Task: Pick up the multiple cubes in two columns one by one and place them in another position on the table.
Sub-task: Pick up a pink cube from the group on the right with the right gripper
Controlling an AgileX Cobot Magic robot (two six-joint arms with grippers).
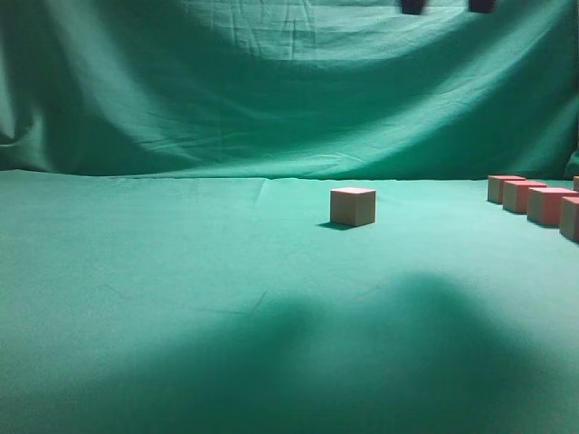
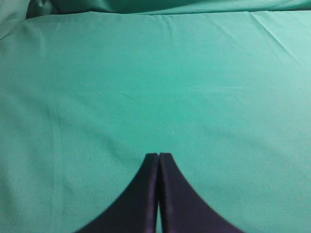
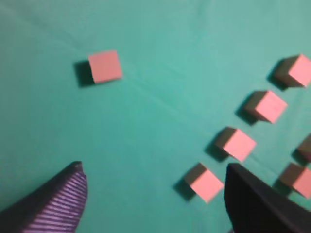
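With one cube point(image 3: 105, 66) set alone mid-table point(image 1: 181, 271), the empty, wide-spread right gripper point(image 3: 155, 194) must be lowered over the next cube point(image 3: 206, 183) by the right edge.

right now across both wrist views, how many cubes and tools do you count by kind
lone cube: 1
grouped cubes: 6, some cut off at the frame edge
tools: 2, left tool shut, right tool open
total: 9
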